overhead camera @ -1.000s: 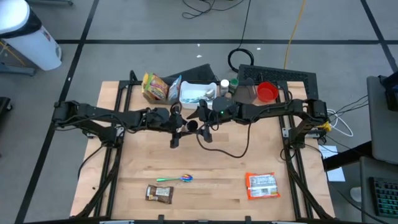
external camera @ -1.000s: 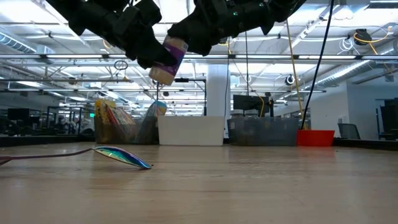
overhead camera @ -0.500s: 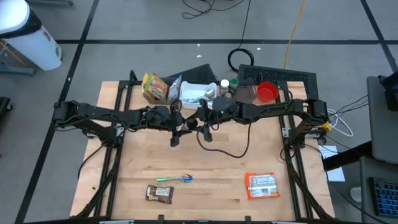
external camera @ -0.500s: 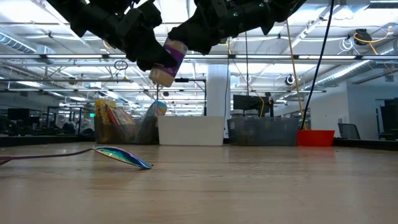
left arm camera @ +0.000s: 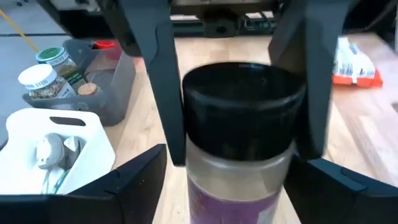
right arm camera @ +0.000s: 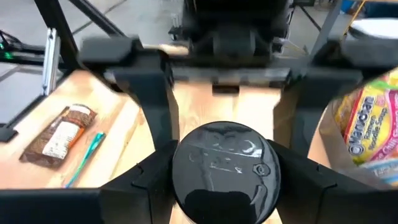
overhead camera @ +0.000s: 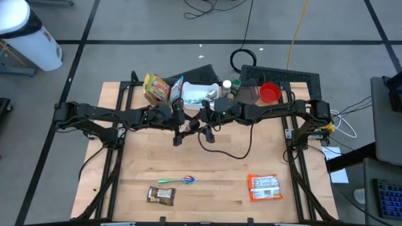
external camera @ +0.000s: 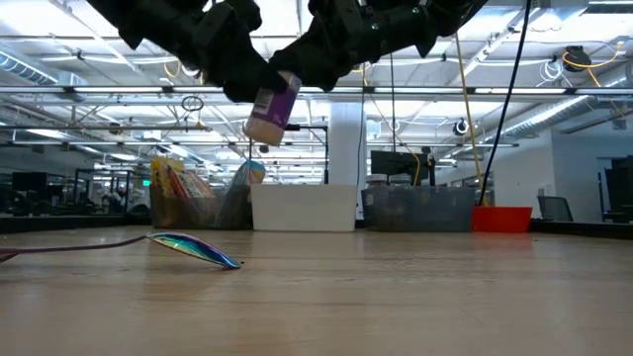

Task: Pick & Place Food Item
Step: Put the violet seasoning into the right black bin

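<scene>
Jar (external camera: 272, 107) tilted about the same as earlier; left tool (overhead camera: 178, 120) released, right tool (overhead camera: 200, 119) clenched on it. Handover mid-air; next, left arm must clear.

We saw a table (overhead camera: 207, 169) of pale wood, smooth with a faint grain. The jar (left arm camera: 239, 155) looked like clear plastic or glass, with a glossy black lid (right arm camera: 226, 173) and a purple paper label. The gripper fingers (left arm camera: 158, 93) were matt dark plastic. The snack packet (overhead camera: 264, 187) and noodle bag (right arm camera: 367, 134) appeared to be shiny printed film.
</scene>
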